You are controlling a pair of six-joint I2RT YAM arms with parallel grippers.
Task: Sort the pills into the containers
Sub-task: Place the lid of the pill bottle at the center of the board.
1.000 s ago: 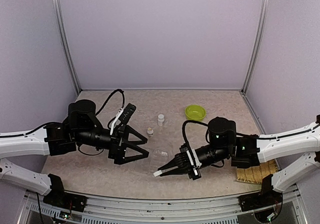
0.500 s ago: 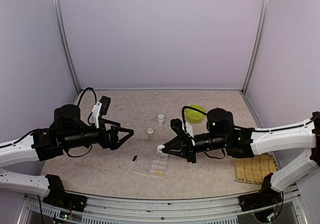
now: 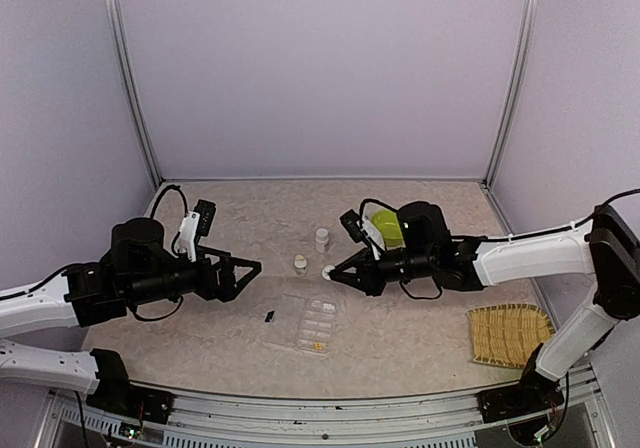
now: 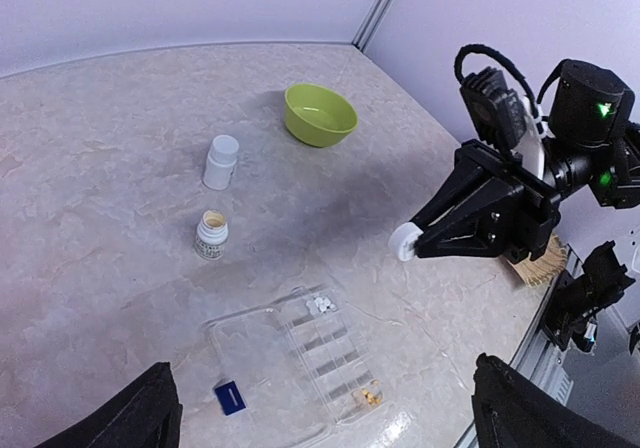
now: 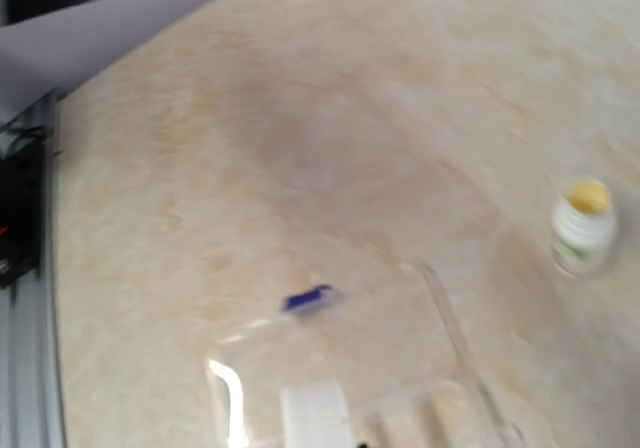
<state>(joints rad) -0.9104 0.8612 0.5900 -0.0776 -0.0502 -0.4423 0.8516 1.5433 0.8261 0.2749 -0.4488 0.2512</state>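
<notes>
Lying flat, the clear pill box points its row of compartments from near edge toward far wall, with yellow pills in the nearest one and a dark blue tag on the lid left of it. The left gripper, left of the box, is spread wide; the right gripper, beyond the box, pinches a white cap. The open bottle has a label too small to read.

A: We log this as a robotics lab, a walled test cell.
B: Agreed. We note plain lilac walls framed by aluminium posts, a marbled tabletop, and a cabled left arm and right arm mounted on a metal rail at its near edge.
</notes>
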